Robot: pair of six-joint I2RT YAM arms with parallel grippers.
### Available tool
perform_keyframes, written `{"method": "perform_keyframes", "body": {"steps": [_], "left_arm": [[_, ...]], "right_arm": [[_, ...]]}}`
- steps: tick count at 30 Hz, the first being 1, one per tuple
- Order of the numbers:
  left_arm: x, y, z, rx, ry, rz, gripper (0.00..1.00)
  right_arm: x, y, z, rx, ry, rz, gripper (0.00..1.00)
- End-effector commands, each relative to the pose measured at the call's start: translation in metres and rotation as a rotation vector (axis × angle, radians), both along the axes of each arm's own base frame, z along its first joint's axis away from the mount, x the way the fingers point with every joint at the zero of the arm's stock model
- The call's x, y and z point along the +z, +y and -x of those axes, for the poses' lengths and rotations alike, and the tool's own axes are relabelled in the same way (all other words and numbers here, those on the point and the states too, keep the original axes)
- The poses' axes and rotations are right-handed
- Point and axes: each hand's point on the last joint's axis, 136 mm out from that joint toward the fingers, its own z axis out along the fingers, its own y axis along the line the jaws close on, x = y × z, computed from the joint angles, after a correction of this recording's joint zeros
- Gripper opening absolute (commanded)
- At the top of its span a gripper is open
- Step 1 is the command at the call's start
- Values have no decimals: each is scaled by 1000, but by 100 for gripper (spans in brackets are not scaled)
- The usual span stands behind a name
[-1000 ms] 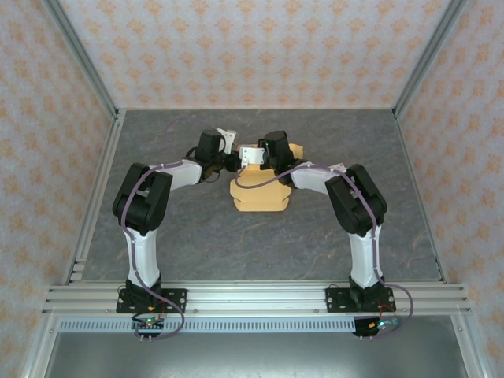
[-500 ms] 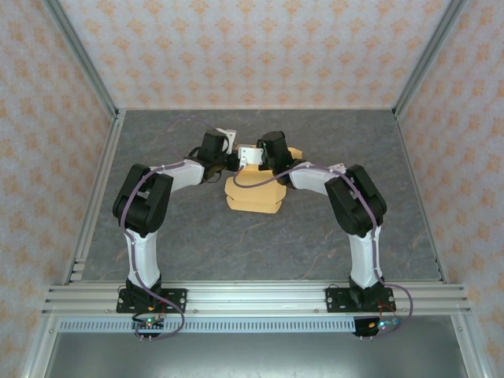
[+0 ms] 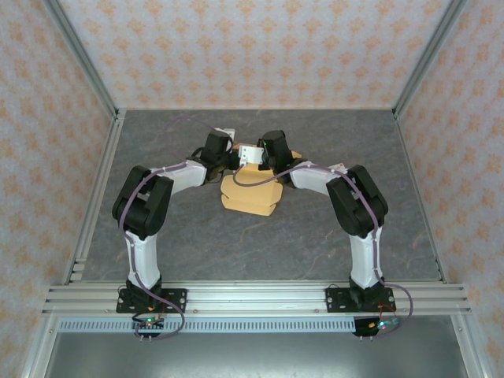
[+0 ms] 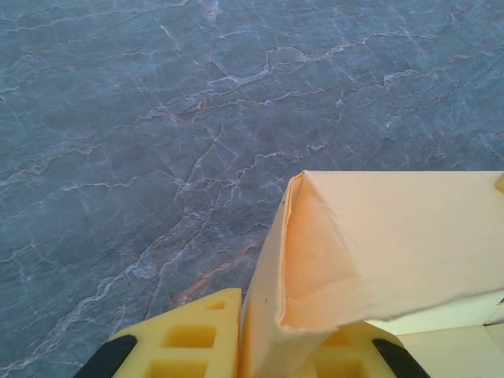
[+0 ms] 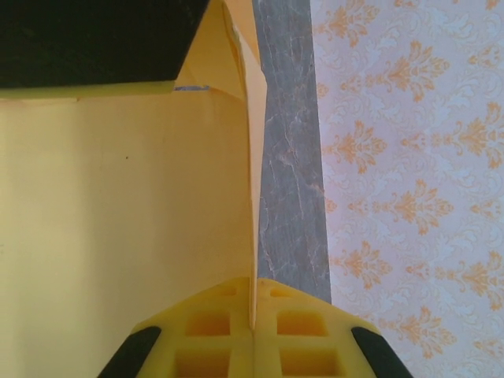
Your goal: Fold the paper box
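Observation:
The paper box (image 3: 250,193) is a light orange-tan cardboard sheet, partly folded, in the middle of the grey table. Both arms meet at its far edge. In the left wrist view a folded corner of the paper box (image 4: 378,244) stands up between the yellow fingers (image 4: 185,335) of my left gripper (image 4: 260,346), which is shut on it. My right gripper (image 5: 253,311) is shut on a thin upright wall of the paper box (image 5: 249,197), whose broad face spreads to the left. From above, my left gripper (image 3: 230,162) and right gripper (image 3: 261,161) are close together.
The marbled grey tabletop (image 3: 197,236) is fenced by patterned walls (image 3: 252,47) with metal corner posts. An aluminium rail (image 3: 252,298) runs along the near edge where both arm bases sit.
The paper box has shifted slightly left, and its visible outline has shrunk as it folds. My left gripper has closed on the cardboard. The right gripper has kept its grip.

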Motion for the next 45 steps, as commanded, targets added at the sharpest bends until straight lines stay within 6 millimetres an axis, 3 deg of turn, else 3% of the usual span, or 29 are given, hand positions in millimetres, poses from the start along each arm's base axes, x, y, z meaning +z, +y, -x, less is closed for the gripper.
{"method": "perform_keyframes", "body": {"steps": [1,9,21,29,32,45], "left_arm": [[-3,40,-6,174,-14,-180,11],[-1,18,-1,31,-24,-156,15],[-3,8,12,-47,22,-35,41],[-10,5,25,-81,62,7,51],[-14,11,26,-51,77,3,50],[-11,27,14,36,48,7,19]], "right_arm": [[50,38,23,104,-44,-59,0],[40,37,14,75,-38,-35,0],[35,28,4,29,-40,-14,0],[31,27,2,23,-37,-6,0],[32,27,2,23,-36,-7,0],[25,26,7,31,-14,0,0]]}}
